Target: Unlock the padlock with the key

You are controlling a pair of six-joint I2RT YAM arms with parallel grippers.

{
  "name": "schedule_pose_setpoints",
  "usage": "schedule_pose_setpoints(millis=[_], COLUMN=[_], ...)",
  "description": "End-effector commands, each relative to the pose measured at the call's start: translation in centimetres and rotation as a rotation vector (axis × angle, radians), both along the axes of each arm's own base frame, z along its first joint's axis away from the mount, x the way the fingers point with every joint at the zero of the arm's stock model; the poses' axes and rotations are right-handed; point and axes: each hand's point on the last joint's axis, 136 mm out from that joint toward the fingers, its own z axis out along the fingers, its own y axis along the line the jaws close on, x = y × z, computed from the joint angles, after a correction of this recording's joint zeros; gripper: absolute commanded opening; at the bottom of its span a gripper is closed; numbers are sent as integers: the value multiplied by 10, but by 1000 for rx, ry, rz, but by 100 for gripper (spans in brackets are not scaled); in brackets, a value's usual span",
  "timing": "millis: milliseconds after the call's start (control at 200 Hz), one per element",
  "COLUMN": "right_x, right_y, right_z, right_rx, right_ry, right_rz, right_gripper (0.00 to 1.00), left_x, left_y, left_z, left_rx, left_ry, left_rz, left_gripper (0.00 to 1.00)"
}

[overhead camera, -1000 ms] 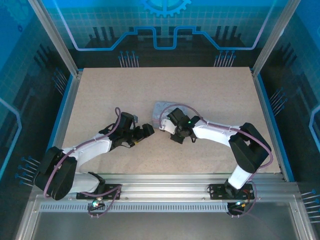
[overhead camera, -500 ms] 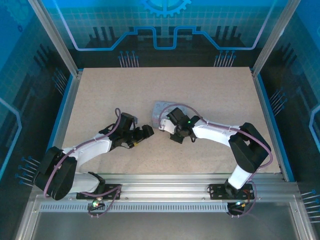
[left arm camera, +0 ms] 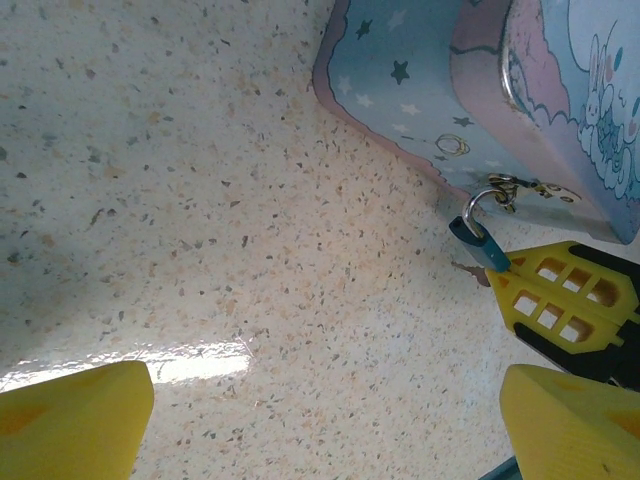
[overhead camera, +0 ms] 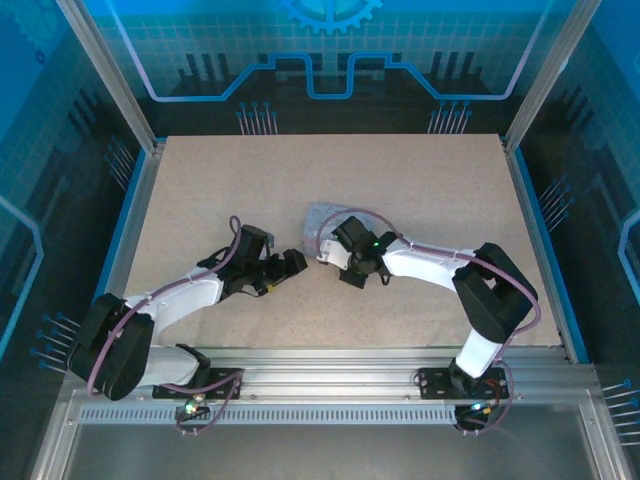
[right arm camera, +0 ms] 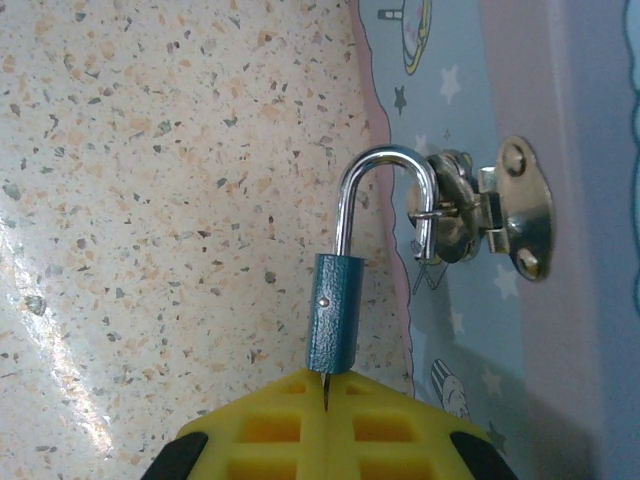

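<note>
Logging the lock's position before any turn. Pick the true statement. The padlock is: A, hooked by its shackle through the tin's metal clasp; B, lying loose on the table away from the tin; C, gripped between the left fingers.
A: the padlock hangs by its silver shackle from the clasp on the tin.

Bright, sharp views; glare on tabletop (left arm camera: 200, 360)

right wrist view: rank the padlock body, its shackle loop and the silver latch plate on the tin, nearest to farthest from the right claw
1. padlock body, just above the right claw tips, bottom centre.
2. shackle loop, higher up, centre.
3. latch plate, off to the right, on the tin.
</note>
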Motion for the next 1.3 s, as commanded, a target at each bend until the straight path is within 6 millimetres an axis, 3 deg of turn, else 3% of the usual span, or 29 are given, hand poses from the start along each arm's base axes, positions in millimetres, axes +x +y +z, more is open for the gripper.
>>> schedule_pose_setpoints(millis=[0, 205, 790, 1166, 1296], right_x=[3, 3, -6, 4, 3], right_y=[17, 24, 14, 40, 41], right_z=[8, 10, -3, 10, 13], right_rx=[20, 21, -2, 39, 40], right_ry=[-23, -29, 4, -26, -35], right_rz=[57, 90, 67, 156, 162], right_gripper=[0, 0, 0, 0, 0], left_x=[-2, -3, -3, -4, -4], left_y=[5, 7, 9, 11, 11], left_z=[3, 4, 3, 2, 4], left_rx=[1, 1, -6, -6, -4], left_ry=[-2, -6, -2, 2, -5], left_rz=[5, 13, 19, 25, 25], left_gripper=[91, 91, 91, 91, 92])
